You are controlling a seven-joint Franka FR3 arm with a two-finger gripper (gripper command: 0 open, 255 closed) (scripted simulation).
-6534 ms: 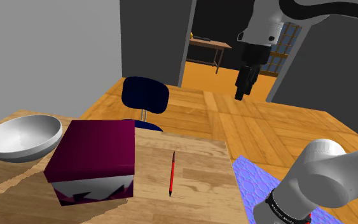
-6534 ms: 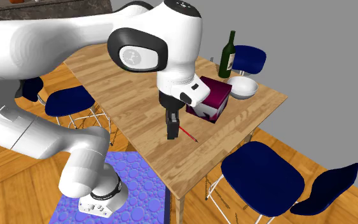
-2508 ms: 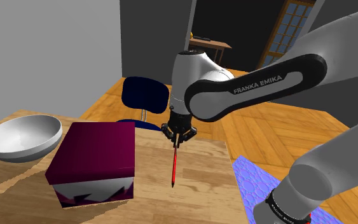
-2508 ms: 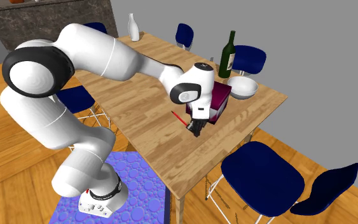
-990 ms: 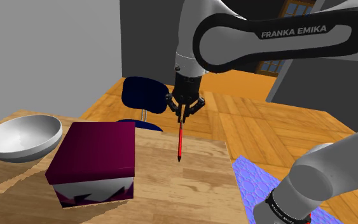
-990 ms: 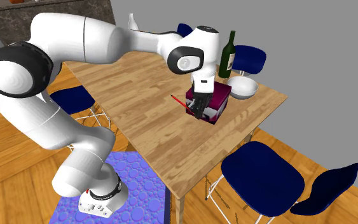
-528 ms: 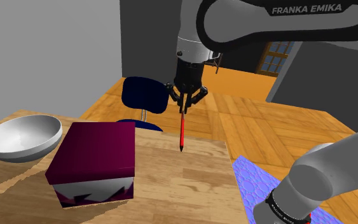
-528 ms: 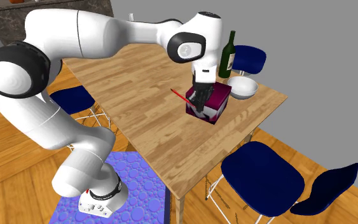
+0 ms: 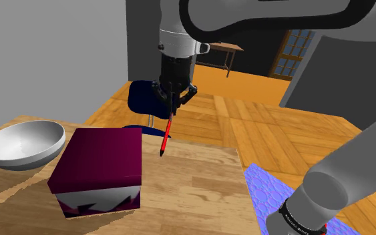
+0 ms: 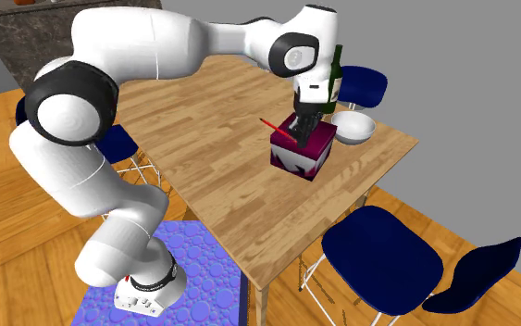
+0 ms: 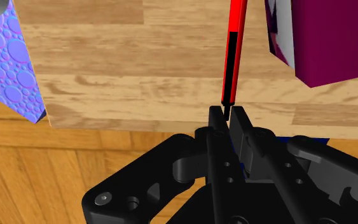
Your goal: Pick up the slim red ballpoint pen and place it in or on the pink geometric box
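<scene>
Pinching the red pen (image 11: 236, 44) at its very end, the black fingers (image 11: 240, 127) are clamped on it, so the rest of the barrel sticks out freely beyond them. That end grip looks purposeful: it leaves the whole length free to be laid flat without the fingers meeting a surface first, though so little purchase could let the pen swing or slip.

In the shoulder view the pen hangs tip-down with a slight slant. It is clear of the bench (image 9: 200, 193), just right of the box (image 9: 99, 160) and near its far corner. Judged from the wrist view, it is over bare wood beside the box, not yet over its top. The height seems chosen to clear the box's upper edge on the way across.

The pen is slim and straight, bright red for most of its length. It has a black section next to the held end and a dark point at the low end. The box has a flat, closed, deep-magenta top and sides patterned in white and dark angular shapes, so the pen will probably rest on it rather than in it.
</scene>
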